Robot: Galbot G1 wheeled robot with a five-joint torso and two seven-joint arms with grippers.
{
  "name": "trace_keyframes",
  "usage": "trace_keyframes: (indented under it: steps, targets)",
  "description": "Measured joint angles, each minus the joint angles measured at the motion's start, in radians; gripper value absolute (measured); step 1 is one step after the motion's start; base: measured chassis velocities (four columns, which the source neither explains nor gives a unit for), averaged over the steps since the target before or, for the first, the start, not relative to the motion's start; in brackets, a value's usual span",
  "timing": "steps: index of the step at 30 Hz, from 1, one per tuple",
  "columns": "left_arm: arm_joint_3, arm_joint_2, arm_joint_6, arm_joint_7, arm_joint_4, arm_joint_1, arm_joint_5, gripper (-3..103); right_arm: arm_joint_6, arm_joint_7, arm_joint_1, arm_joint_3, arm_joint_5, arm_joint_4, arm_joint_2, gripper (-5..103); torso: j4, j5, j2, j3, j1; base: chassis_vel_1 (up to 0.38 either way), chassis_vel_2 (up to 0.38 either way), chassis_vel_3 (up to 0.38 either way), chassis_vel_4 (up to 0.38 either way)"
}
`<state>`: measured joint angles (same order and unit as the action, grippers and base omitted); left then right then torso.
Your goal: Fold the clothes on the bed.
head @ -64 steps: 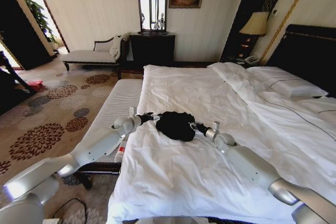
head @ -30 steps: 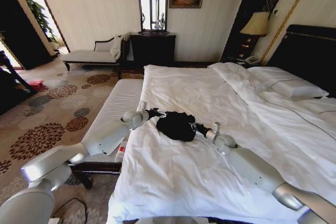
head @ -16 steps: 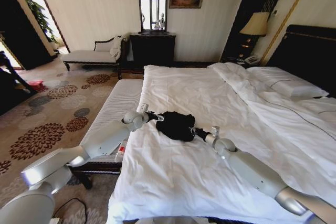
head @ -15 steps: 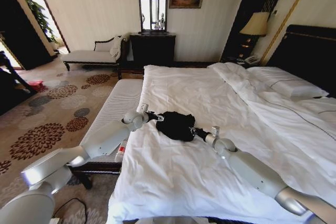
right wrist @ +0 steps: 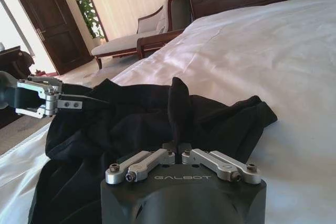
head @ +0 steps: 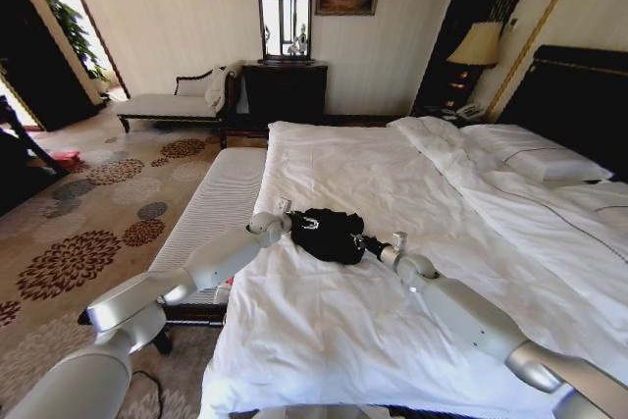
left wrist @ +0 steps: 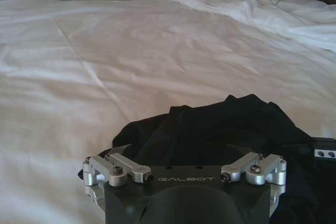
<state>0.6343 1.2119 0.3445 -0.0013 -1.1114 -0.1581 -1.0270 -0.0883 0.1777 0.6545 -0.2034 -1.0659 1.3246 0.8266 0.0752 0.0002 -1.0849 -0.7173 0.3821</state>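
Black T-shirt (head: pixel 329 235) bunched in a crumpled heap on the white bed (head: pixel 392 340), near the edge beside the ribbed bench (head: pixel 221 198), well apart from the pillows (head: pixel 535 159); lying between the two grippers. Left gripper (head: pixel 297 222) pressed into the bench-side edge of the heap, arm reaching in from over the bench; seen from the right wrist view (right wrist: pixel 79 103), jaws wide open at the dark cloth. Right gripper (head: pixel 365 241) at the opposite edge of the heap, arm stretched low across the duvet; in its own wrist view (right wrist: pixel 178 145) jaws closed tight on an upright fold of the black fabric (right wrist: pixel 157 129) rising between them. From the left wrist view, cloth (left wrist: pixel 226 129) mounded just ahead of the gripper body (left wrist: pixel 184 182), fingers in view in front of it; smooth white sheet beyond. Farther off, a chaise (head: pixel 182 100) and a dark dresser (head: pixel 285 90) against the wall.
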Motion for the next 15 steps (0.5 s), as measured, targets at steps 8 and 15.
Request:
trace_keyframes:
  steps: [8,15]
  targets:
    - [0.007,0.046,-0.016,-0.007,0.049,0.009,0.027,88,0.004,0.011,0.019,0.027,0.004,-0.006,-0.008,1,0.0001,-0.0002,0.0,0.0,0.0,0.0,0.0,0.0,0.0]
    - [0.007,0.042,-0.015,-0.015,0.053,0.015,0.025,66,0.006,0.014,0.03,0.039,0.007,-0.005,-0.012,1,0.0001,-0.0001,0.0,0.0,0.0,0.0,0.0,0.0,0.0]
